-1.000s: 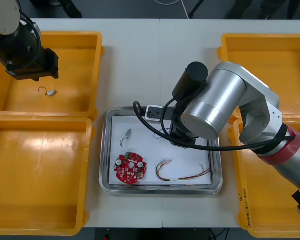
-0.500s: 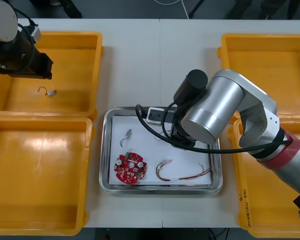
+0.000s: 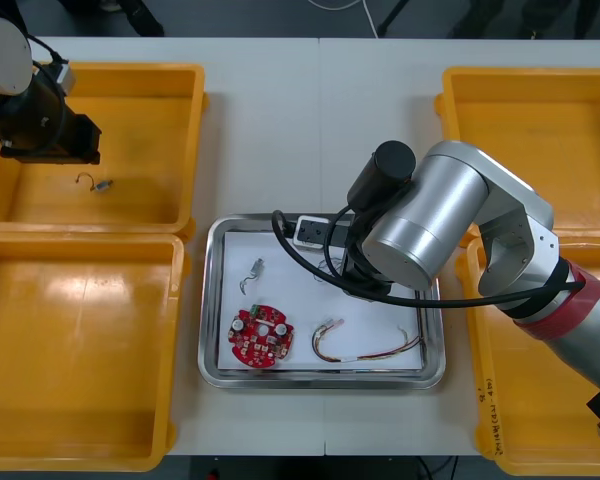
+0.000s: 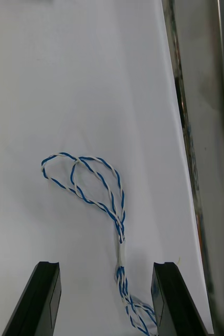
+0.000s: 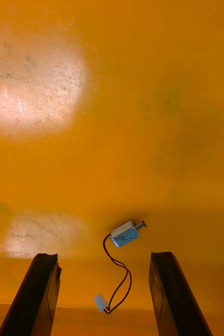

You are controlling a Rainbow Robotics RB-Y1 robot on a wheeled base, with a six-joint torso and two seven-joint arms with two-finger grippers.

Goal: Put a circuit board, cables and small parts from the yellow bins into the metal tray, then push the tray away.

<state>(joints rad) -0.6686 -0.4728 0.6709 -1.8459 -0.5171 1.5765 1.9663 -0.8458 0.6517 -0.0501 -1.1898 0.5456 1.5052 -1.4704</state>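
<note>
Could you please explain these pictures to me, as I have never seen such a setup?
This is a two-armed robot at a table. One picture looks down from above; the two upright ones come from cameras on its wrists, its black fingers at the bottom. Yellow bins flank a metal tray holding a red circuit board, a red and yellow cable, a small metal part and a blue and white cable. The right gripper hangs open over that last cable; the left gripper hangs open over another small metal part in the far left bin. Nothing is held.
</note>
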